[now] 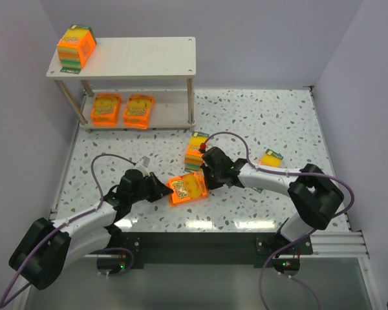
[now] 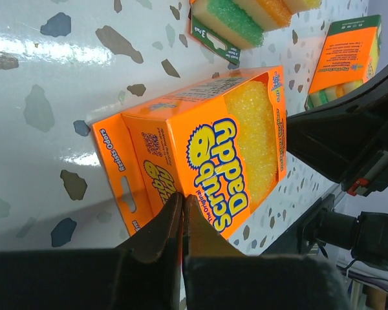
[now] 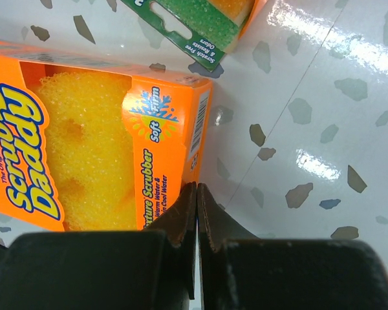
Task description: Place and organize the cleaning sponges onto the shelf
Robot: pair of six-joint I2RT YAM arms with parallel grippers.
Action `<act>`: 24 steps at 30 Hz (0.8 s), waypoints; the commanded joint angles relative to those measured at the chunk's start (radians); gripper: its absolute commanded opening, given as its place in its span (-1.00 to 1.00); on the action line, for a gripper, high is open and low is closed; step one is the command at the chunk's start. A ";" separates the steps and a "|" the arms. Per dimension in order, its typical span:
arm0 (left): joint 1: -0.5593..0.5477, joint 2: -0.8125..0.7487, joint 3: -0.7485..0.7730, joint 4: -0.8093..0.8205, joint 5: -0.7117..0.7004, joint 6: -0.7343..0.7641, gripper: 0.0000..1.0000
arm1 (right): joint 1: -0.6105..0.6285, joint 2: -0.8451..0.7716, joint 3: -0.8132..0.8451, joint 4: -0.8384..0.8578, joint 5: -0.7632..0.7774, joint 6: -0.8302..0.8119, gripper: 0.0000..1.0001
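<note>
A flat orange sponge pack (image 1: 187, 188) lies on the table between my two grippers. My left gripper (image 1: 163, 189) is shut, and its tips (image 2: 182, 197) touch the pack's front (image 2: 213, 148). My right gripper (image 1: 207, 177) is shut too, with its tips (image 3: 196, 187) at the pack's corner (image 3: 84, 142). A thick pack (image 1: 197, 148) stands just behind, and another pack (image 1: 269, 159) lies to the right. The shelf (image 1: 142, 55) stands at the back left with one thick pack (image 1: 77, 45) on its top board and two flat packs (image 1: 107, 108) (image 1: 138, 110) on its lower board.
The right arm (image 2: 355, 129) shows close behind the pack in the left wrist view, with two other packs (image 2: 246, 19) (image 2: 346, 58) beyond. A green-edged pack (image 3: 200, 19) lies near the flat pack in the right wrist view. Walls enclose the table on the left, back and right.
</note>
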 commanded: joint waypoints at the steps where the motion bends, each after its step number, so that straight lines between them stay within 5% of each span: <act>1: -0.008 -0.025 -0.015 0.064 0.056 0.015 -1.00 | 0.009 -0.008 0.025 0.059 -0.056 0.002 -1.00; 5: -0.008 -0.119 0.017 -0.034 0.007 0.020 -1.00 | 0.009 -0.051 0.025 0.007 0.012 0.022 -0.90; 8: -0.005 -0.241 0.065 -0.187 -0.099 0.003 -1.00 | 0.003 -0.127 0.020 -0.061 0.093 0.043 -0.34; 13: 0.002 -0.450 0.140 -0.414 -0.338 -0.078 -1.00 | -0.009 -0.291 -0.013 -0.154 0.162 0.082 0.15; 18: 0.005 -0.521 0.207 -0.493 -0.561 -0.215 -1.00 | -0.011 -0.407 -0.050 -0.208 0.167 0.102 0.27; 24: 0.006 -0.332 0.198 -0.272 -0.756 -0.513 -1.00 | -0.011 -0.500 -0.087 -0.250 0.173 0.113 0.28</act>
